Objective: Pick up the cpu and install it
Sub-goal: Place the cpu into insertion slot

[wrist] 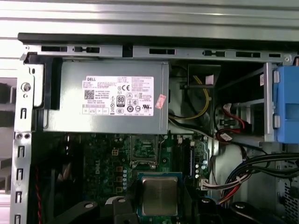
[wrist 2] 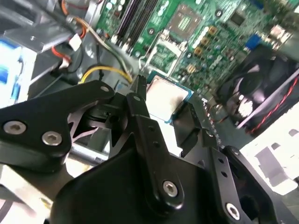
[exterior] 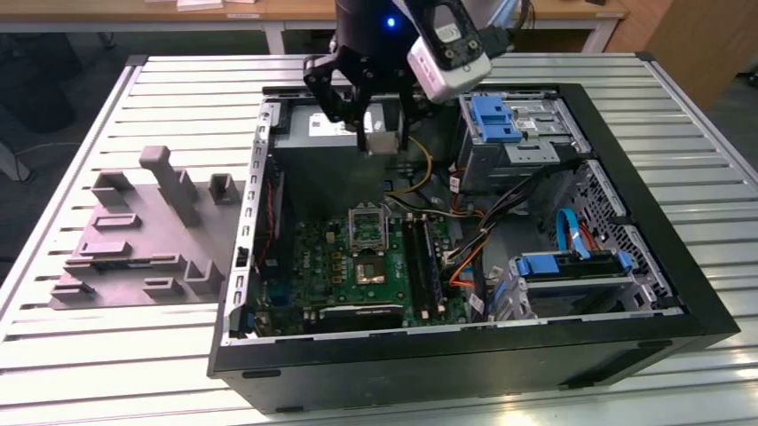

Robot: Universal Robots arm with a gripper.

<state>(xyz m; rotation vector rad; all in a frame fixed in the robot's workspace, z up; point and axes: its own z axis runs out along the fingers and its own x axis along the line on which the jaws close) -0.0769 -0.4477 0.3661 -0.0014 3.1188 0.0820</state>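
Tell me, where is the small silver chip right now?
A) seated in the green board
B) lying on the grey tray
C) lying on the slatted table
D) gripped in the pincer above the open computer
D: the pincer grips the cpu by its edges, up over the open computer case.

Slatted table (exterior: 706, 186) with grey tray (exterior: 140, 241) and computer case (exterior: 474, 366)

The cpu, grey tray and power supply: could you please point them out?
cpu (wrist: 160, 196): first wrist view, centre of metal top.
grey tray (exterior: 148, 238): exterior view, flat base.
power supply (wrist: 70, 93): first wrist view, casing.
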